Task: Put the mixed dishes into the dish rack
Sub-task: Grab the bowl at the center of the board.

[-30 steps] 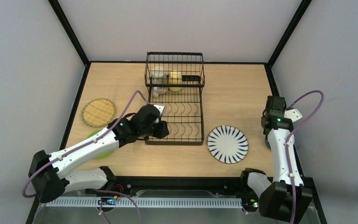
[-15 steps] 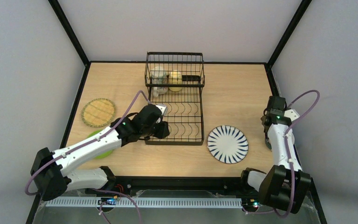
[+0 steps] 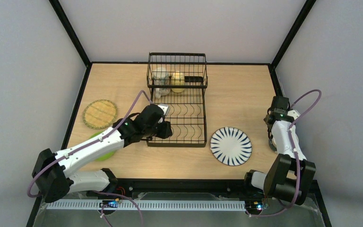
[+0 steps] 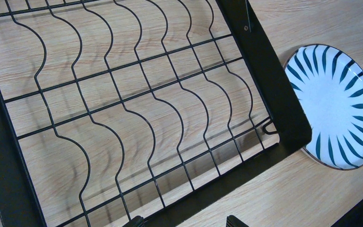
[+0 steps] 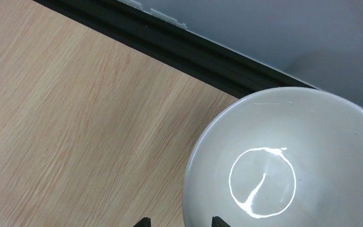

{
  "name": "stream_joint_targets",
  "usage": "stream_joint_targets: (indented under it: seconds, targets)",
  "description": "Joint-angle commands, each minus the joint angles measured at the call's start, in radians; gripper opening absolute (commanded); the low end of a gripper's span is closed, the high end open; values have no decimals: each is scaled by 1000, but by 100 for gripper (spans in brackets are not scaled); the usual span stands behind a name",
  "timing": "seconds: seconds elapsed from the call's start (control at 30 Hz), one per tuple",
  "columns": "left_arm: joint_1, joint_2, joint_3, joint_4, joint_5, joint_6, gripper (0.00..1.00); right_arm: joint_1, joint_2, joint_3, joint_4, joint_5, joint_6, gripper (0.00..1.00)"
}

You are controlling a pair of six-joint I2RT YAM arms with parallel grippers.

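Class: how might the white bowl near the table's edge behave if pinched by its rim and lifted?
The white bowl looks glazed, with bright glare, so it may slip. It seems rigid ceramic, likely chippable. Pinched on one side, it would probably tilt.

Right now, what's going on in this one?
Two arms are loading a black wire dish rack. A beige mug and a yellow mug sit in its raised basket. The left gripper hovers open, empty, over the rack's near corner. The right gripper, jaws apart, hangs over the rim of a glossy white bowl, far right. The dark-striped white plate, yellow woven-look plate and lime-green plate lie on the table.
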Motion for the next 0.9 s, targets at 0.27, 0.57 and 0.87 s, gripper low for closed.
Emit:
stream_joint_targets:
  seconds: [0.27,0.57,0.87]
  targets:
    - [31,54,-16,46,31,8,99,-21,65,-33,61,-18,-6,61]
    - [50,73,-26,57,65,11,99,-25,103,-48,81,-31,0,30]
    - [61,96,-24,62,75,16,99,-25,159,-43,109,-92,-13,0]
